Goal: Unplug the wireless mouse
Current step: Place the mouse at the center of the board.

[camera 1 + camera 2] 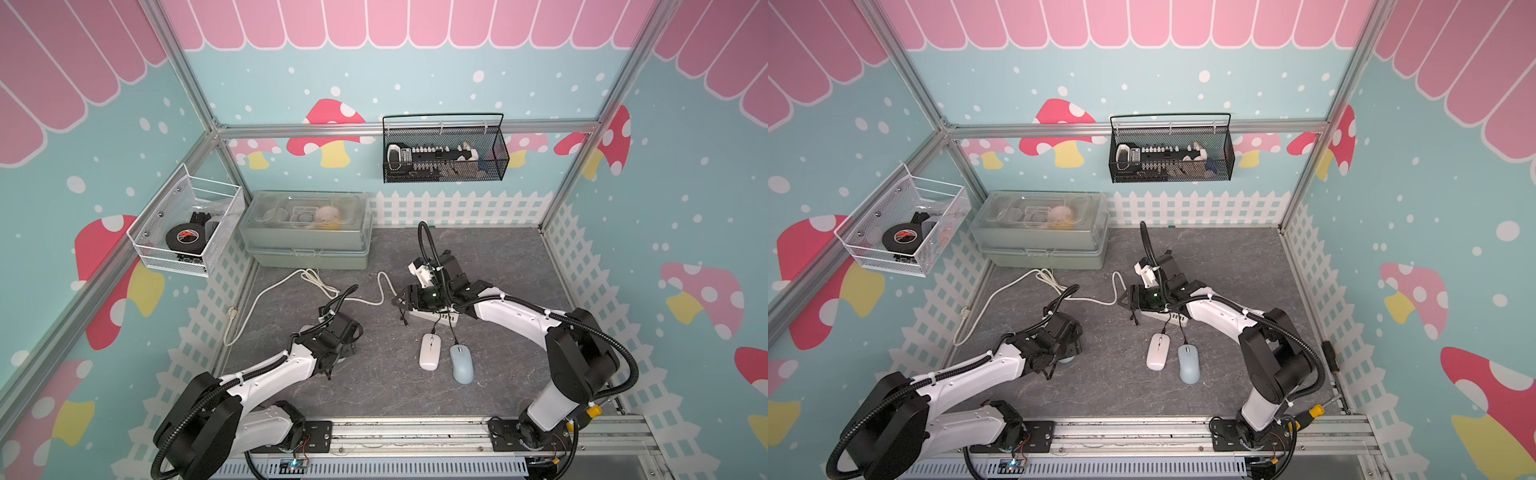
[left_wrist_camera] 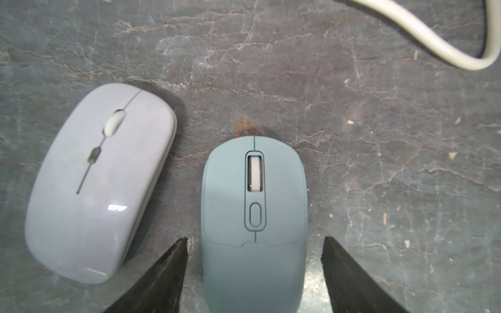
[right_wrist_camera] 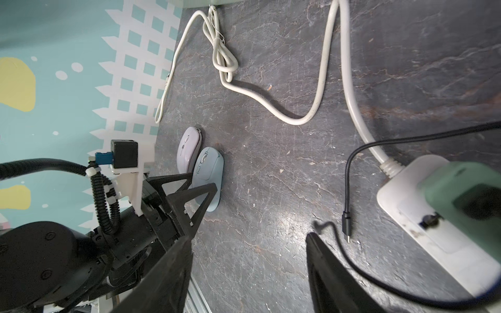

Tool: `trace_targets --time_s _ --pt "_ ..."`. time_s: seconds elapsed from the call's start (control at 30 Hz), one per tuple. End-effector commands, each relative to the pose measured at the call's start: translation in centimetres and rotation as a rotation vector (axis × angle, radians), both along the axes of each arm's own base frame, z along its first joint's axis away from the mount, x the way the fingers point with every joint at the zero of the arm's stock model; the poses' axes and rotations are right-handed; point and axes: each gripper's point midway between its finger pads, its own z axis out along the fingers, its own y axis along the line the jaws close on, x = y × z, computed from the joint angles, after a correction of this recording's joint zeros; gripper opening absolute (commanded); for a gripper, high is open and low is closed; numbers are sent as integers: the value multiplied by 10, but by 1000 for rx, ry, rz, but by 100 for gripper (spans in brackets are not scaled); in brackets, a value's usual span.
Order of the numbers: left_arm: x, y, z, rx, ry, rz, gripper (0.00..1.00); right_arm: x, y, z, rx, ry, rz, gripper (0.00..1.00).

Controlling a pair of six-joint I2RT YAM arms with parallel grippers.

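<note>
A teal wireless mouse (image 2: 254,216) lies on the grey table with no cable in its front end. My left gripper (image 2: 255,240) is open, one finger on each side of the mouse's rear half, with a gap on both sides. A lilac mouse (image 2: 100,181) lies close beside it. In both top views the left wrist (image 1: 332,349) hides these two mice. A loose black cable (image 3: 349,168) lies on the table, its plug (image 3: 346,222) free. My right gripper (image 3: 249,238) is open and empty above the table, next to the white power strip (image 3: 433,238).
A white mouse (image 1: 429,351) and a pale blue mouse (image 1: 461,363) lie in front of the power strip (image 1: 446,319), each on a black cable. The strip's white cord (image 1: 291,291) loops towards a grey-green toolbox (image 1: 307,237). A white basket (image 1: 187,228) and a black basket (image 1: 444,153) hang on the walls.
</note>
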Motion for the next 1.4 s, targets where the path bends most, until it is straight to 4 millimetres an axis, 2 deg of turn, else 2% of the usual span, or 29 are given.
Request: trace_targets --time_s 0.0,0.17,0.27,0.57,0.7,0.83,0.97,1.07,1.2,1.27,1.37 --pt "-2 5 6 -9 -18 32 77 -11 -4 3 -37 -25 4 67" --pt "5 -2 20 -35 -67 13 77 -19 -2 12 -41 -46 15 68" --pt "12 -14 26 -76 -97 -24 77 -21 -3 14 -55 -58 10 68" --pt "27 -74 24 -258 -128 -197 76 -9 -25 40 -117 -201 -79 69" --pt "25 -74 21 -233 -126 -179 71 -9 -26 35 -138 -198 -71 69" --pt "24 -61 50 -105 -223 -146 71 -9 -26 25 -156 -178 -61 69" --pt "25 -61 71 -104 -287 -158 72 -8 -25 19 -163 -172 -55 69" --pt "23 -77 73 -159 -286 -239 72 -7 -24 17 -169 -172 -58 69" --pt "10 -115 64 -292 -221 -401 69 -4 -26 14 -188 -175 -65 69" --pt "4 -126 59 -332 -202 -452 62 -3 -26 11 -194 -176 -65 69" --pt "2 -132 57 -345 -189 -462 54 -1 -24 8 -197 -166 -61 68"
